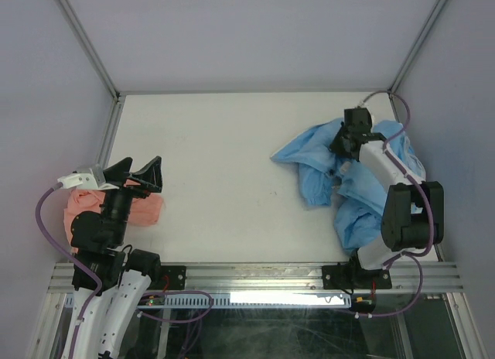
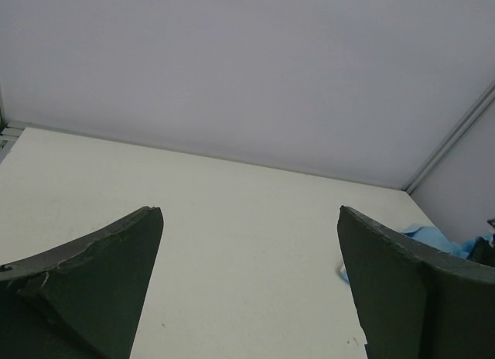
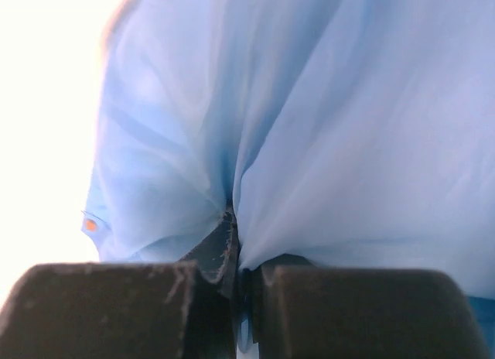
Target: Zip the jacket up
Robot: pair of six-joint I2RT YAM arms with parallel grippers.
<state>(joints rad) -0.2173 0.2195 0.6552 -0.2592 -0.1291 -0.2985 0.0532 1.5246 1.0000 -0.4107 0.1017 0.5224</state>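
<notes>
Jacket (image 1: 317, 154) fabric, light blue and thin, lies crumpled in a heap at the right side of the white table (image 1: 232, 165), from mid-height down toward the lower right of the top view. The zipper cannot be made out in the folds. The right arm (image 1: 406, 216) reaches up over the heap. The left arm (image 1: 108, 220) stands at the lower left, above a salmon-pink garment (image 1: 147, 208) bunched by the table's left edge, well apart from the jacket.

The right gripper (image 1: 346, 148) presses into the upper part of the heap. In its wrist view the fingers are closed together, with a fold of the blue cloth pinched between them and puckering outward from the grip. The left gripper (image 1: 138, 173) is spread fully wide and holds nothing; bare table shows between its fingers.

A small orange dot (image 3: 91, 224) sits at the fabric's left edge in the right wrist view.
</notes>
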